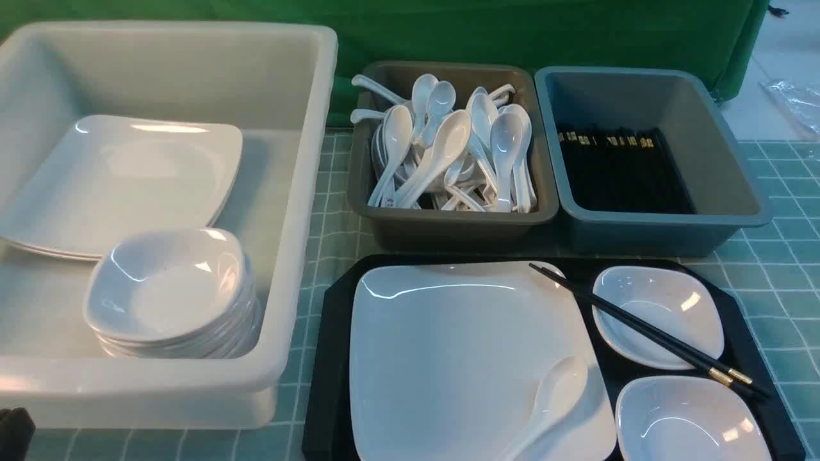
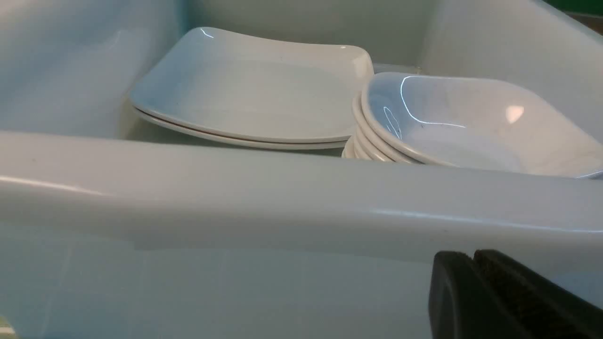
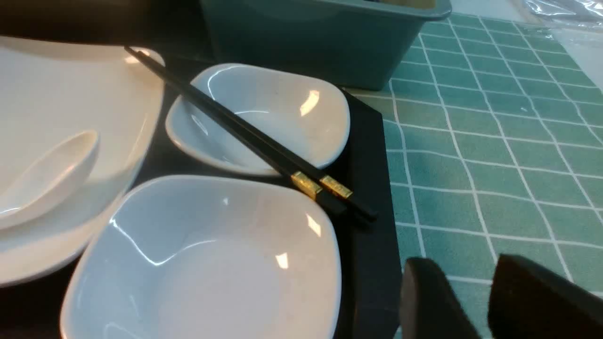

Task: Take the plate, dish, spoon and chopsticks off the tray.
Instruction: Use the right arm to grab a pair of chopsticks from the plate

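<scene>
Green checked tablecloth [image 1: 769, 275] under everything you see from front. Black tray [image 1: 333, 358] sits near centre: plate [image 1: 461, 358] fills its left part, spoon [image 1: 551, 397] lies on plate's near right corner, chopsticks [image 1: 640, 326] slant across far dish [image 1: 666, 301] (thin tips reach plate's far corner), near dish [image 1: 692, 422] just beside their gold bands.

Left wrist: your left gripper [image 2: 472, 259] has fingers pressed together, empty, outside white tub [image 2: 282, 197] wall.

Right wrist: your right gripper [image 3: 471, 278] has fingers spread, nothing between, over cloth beside tray's right edge.
</scene>
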Available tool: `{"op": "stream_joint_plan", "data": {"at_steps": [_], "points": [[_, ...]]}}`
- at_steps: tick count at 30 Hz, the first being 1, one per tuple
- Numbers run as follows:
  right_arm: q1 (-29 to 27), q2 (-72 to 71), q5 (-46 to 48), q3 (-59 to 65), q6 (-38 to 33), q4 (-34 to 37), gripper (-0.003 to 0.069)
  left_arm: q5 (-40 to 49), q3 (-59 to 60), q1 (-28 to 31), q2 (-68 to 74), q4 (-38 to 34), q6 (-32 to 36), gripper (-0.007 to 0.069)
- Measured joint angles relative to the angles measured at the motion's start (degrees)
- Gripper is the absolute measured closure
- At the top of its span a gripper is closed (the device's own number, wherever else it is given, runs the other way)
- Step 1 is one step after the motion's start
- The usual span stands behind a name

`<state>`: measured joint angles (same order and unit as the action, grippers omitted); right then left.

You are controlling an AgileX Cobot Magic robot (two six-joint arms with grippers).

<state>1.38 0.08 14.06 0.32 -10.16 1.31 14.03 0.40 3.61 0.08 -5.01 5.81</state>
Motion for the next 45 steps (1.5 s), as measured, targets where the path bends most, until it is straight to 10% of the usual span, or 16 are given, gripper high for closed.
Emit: {"op": "stream_joint_plan", "data": {"at_steps": [22,27,34,39,45], "points": [[0.0,0.0,0.0,0.0,0.0,0.0,0.0417,-1.6,0.0,0.0,0.0,0.1,-0.2,0.0607],[0.0,-0.1,0.0,0.0,0.0,0.0,0.0417,-13.4,0.0,0.0,0.0,-15.3,-12.8,0.0607],[0.0,-0.1,0.0,0.0,0.0,0.0,0.0417,-25.4,0.0,0.0,0.0,-18.7,-17.4,0.0607],[0.0,-0.1,0.0,0.0,0.0,0.0,0.0417,-8.2,-9.8,-0.1,2.8,-12.7,-18.0,0.0607],[0.0,-0.1,0.0,0.0,0.0,0.0,0.0417,14.1,-26.8,-0.5,16.7,-13.8,1.6,0.0607]]}}
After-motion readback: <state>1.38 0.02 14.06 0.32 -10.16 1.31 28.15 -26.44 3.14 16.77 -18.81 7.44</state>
